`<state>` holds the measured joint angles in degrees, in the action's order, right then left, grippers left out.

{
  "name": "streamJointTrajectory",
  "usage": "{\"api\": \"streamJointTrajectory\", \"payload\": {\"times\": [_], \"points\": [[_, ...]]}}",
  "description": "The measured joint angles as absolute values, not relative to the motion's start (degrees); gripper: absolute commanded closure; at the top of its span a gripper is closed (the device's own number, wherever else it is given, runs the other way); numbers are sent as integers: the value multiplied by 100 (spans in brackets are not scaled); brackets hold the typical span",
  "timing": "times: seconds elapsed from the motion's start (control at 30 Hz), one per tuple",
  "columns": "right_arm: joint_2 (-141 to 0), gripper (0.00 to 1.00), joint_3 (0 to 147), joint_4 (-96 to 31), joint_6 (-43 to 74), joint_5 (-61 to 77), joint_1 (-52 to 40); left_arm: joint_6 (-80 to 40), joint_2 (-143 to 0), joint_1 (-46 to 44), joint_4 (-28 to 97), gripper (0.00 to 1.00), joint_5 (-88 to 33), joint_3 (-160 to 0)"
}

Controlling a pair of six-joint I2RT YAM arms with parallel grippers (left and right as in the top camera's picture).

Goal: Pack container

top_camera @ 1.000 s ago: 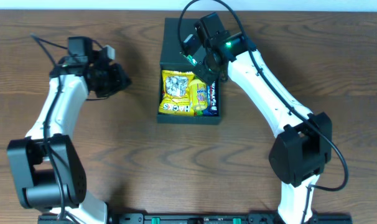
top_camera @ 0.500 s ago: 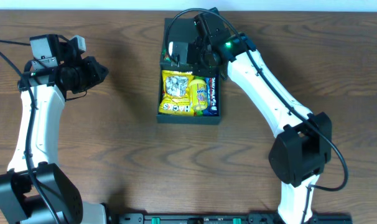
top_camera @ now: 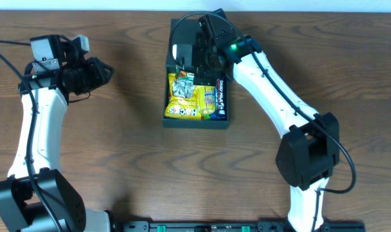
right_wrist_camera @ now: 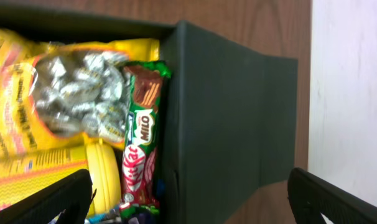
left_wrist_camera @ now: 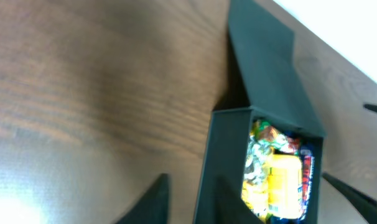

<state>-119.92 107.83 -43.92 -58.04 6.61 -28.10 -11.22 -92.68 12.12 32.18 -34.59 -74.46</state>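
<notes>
- Overhead view: the container (top_camera: 195,122) sits in the upper middle of the frame on the wooden table (top_camera: 118,161). Its flap lid (top_camera: 181,33) is open and lies back toward the top edge.
- Inside lie a sweets packet (top_camera: 181,96), yellow with silver-wrapped pieces, and a dark blue packet (top_camera: 221,96) along the right-hand wall.
- The right gripper (top_camera: 186,57) hangs over the container's far end, by the hinge.
- In the right wrist view its fingers (right_wrist_camera: 51,199) sit in the two lower corners, spread wide and holding nothing.
- That view also shows a green KitKat bar (right_wrist_camera: 137,149) lying against the box's back wall, beside the sweets.
- The left gripper (top_camera: 100,72) is in the upper left, well apart from the container.
- In the left wrist view its dark fingers (left_wrist_camera: 154,196) stand apart along the bottom edge, empty.
</notes>
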Motion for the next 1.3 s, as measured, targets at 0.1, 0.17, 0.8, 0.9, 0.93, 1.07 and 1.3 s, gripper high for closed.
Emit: {"api": "streamJointTrajectory", "payload": {"times": [0.1,0.17,0.8,0.9,0.93,1.07,1.3], "points": [[-11992,50,10783,-4189,-4698,327,-2799,-1085,-9268,1210,2727,94,-3765,-7446],[-11992,99,10783,-4222,-4051,139,-2766,-1181,-9268,1210,2412,94,-3905,-7446],[-13052,98,10785,-4165,670,1905,-204,-4136,-11950,388,952,94,-3752,-8573],[-13380,98,10785,-3970,926,2355,-259,-4222,-12455,217,1315,94,-3754,-9369],[-13480,98,10785,-3898,998,2536,-274,-4235,-12589,178,1437,94,-3756,-9596],[-13778,99,10785,-3649,1236,3142,-327,-4372,-13082,93,1763,94,-3758,-10300],[-14053,99,10783,-3208,1590,3835,-539,-4591,-13509,45,1909,94,-3771,-10420]]}}
